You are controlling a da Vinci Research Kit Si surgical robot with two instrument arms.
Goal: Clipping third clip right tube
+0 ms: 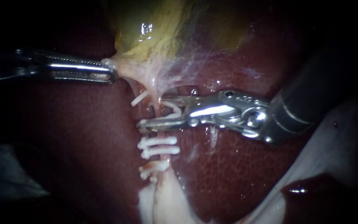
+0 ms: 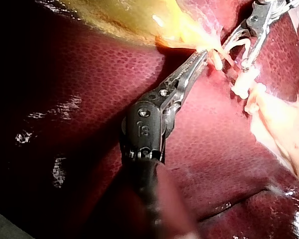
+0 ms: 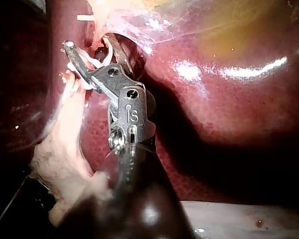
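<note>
Standing by the desk, so going left to right: the left instrument (image 1: 106, 70) came in flat, and its pincer was pressed together on the pale neck of the gallbladder (image 1: 154, 29), pulling it taut over the dark liver (image 1: 83, 137). Thin strands ran from that pinch toward the other pincer. A stray clip (image 1: 139, 99) sat slanted on a strand between the two pincers. Then the right tube (image 1: 160, 133): it passed straight through the right instrument (image 1: 151, 112), whose pincer stood spread around it. That pincer carried an open clip (image 1: 176, 108) that touched both halves, not squeezed down on the tube as far as I could see. Just past its lower half, a stack of white clips (image 1: 159, 142) already crossed the same tube.
</note>
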